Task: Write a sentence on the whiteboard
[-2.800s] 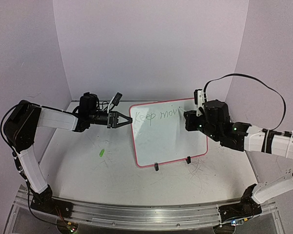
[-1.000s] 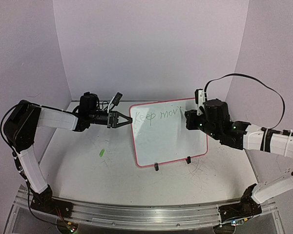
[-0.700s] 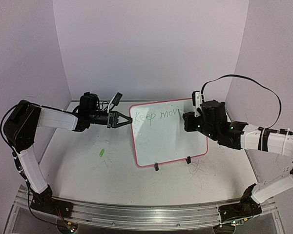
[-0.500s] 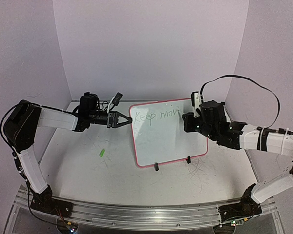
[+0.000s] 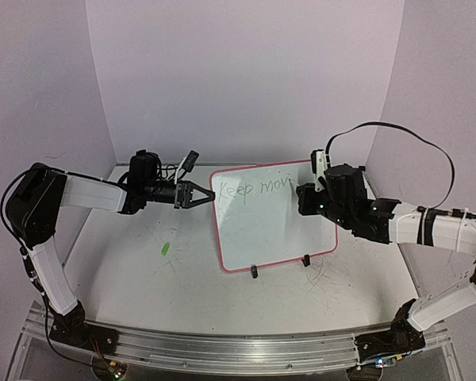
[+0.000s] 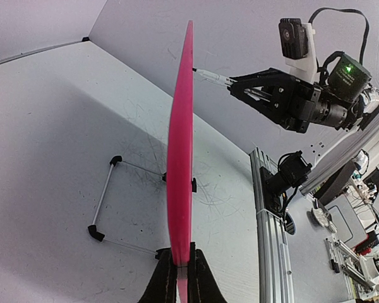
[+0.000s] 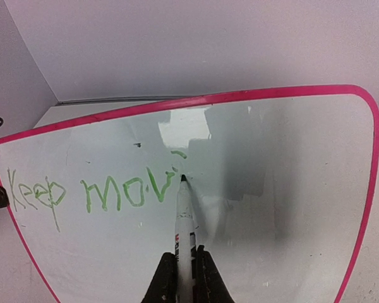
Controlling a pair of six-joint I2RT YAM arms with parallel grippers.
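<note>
The whiteboard (image 5: 270, 230) stands tilted at mid table on two black feet, with a pink-red frame. The sentence (image 5: 254, 189) on it reads "Keep mov" in green, with short strokes of a further letter; it also shows in the right wrist view (image 7: 101, 192). My left gripper (image 5: 205, 194) is shut on the board's left edge; in the left wrist view (image 6: 181, 278) the frame (image 6: 182, 164) runs edge-on between the fingers. My right gripper (image 5: 301, 198) is shut on a white marker (image 7: 185, 218), whose tip is at the board (image 7: 290, 189) just right of the "v".
A small green cap (image 5: 165, 248) lies on the table left of the board. The board's wire stand (image 6: 104, 202) reaches out behind it. The aluminium rail (image 5: 222, 349) with the arm bases runs along the near edge. Lilac walls close the back and sides.
My right gripper has shifted slightly down and the marker has added small green strokes after "mov". The left gripper and the board have not moved.
</note>
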